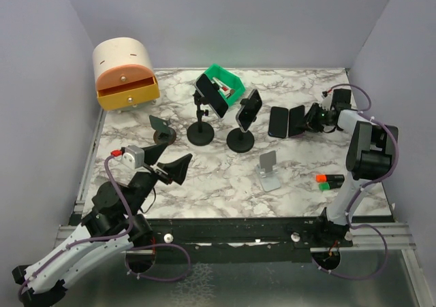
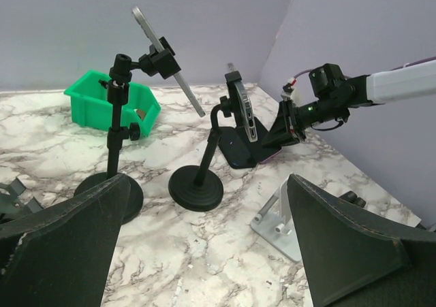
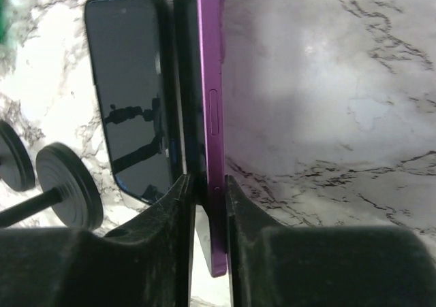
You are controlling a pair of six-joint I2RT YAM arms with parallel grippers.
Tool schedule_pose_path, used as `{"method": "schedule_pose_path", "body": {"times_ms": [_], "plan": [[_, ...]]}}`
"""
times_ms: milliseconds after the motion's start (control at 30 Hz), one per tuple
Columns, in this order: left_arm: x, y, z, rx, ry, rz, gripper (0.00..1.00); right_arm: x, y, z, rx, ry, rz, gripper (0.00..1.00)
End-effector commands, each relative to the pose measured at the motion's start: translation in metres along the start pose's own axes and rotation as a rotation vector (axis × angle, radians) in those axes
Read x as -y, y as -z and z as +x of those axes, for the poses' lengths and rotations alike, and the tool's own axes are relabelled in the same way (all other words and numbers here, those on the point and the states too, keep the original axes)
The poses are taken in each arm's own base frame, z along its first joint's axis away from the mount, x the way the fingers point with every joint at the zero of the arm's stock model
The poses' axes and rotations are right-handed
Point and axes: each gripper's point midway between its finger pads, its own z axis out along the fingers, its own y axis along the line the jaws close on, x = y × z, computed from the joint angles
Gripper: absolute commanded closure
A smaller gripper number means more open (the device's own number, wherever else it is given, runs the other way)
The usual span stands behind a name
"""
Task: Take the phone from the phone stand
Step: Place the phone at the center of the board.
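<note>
Beyond the silver stand (image 1: 269,171) and off to its right: purple phone (image 1: 298,120), free of any stand, turned on edge, one end between the fingers of the right gripper (image 1: 311,119). Presents its thin purple side to the right wrist camera, with both fingers (image 3: 174,212) opening beside its two faces. Contact between lower edge and marble table (image 1: 204,178): cannot tell.

Straight beyond the silver stand, flat on the table, screen up and right alongside the purple one: dark phone (image 1: 278,122). Beyond the silver stand and slightly left: black stand (image 1: 240,140) on a round base, gripping a second phone (image 1: 248,109) in its clamp. Farther left at the same depth: taller black stand (image 1: 201,133), carrying a tilted phone (image 1: 211,92). Far beyond the silver stand, slightly left: green bin (image 1: 225,82). Right of the silver stand, a little nearer: two small pieces (image 1: 330,180), one red, one green.

Left of the silver stand, well apart from it: left gripper (image 1: 172,164), wide fingers (image 2: 61,239) spread far apart, holding nothing.
</note>
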Motion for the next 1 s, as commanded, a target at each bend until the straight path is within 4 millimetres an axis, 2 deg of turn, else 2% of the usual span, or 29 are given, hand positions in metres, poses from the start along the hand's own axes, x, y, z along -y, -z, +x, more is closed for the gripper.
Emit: {"method": "schedule_pose_path", "body": {"times_ms": [0, 367, 767, 967], "plan": [[0.009, -0.001, -0.005, -0.008, -0.004, 0.038, 0.02, 0.037, -0.012, 0.021, -0.075, -0.043, 0.116, 0.7], [0.009, -0.002, -0.003, -0.012, -0.006, 0.042, 0.02, 0.042, -0.01, 0.019, -0.069, -0.044, 0.151, 0.53], [0.011, -0.001, -0.004, -0.01, -0.004, 0.052, 0.02, 0.055, 0.0, 0.012, -0.023, -0.05, 0.251, 0.46], [0.012, -0.001, -0.005, -0.008, -0.004, 0.055, 0.02, 0.06, 0.004, 0.01, -0.011, -0.059, 0.275, 0.46]]}}
